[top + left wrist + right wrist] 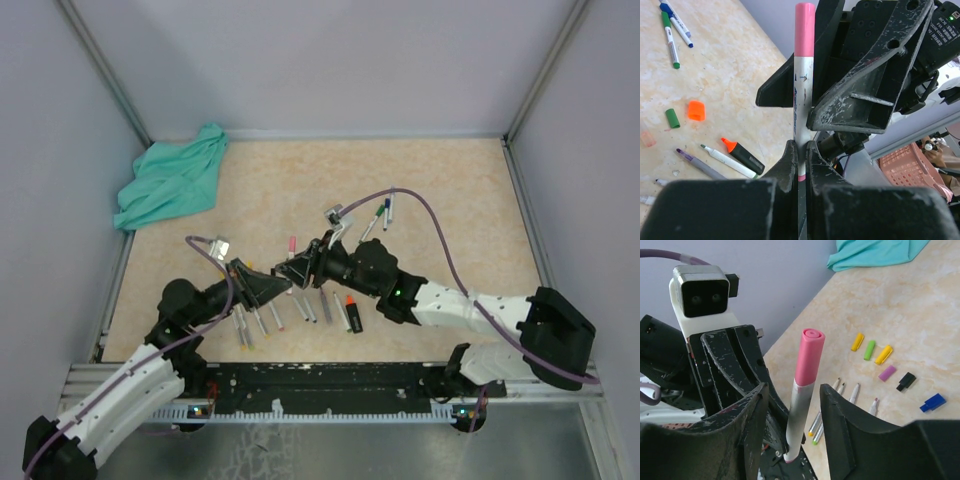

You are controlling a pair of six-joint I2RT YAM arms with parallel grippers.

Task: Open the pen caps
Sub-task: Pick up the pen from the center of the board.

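Two grippers work one pen: left gripper is pinched tight on the barrel's tail end, prob. to keep it steady w/ the pink cap aimed at the back of the table. Right gripper is spread, jaws flanking the barrel near the cap w/o touching, seemingly lining up to clamp & pull. Loose caps lie on the table, already off.

Both my arms stretch forward and turn inward, so the two grippers meet tip to tip. My left gripper is closed tight on a pen and holds it out toward the right one. My right gripper stands partly open, one finger on each side of that pen.
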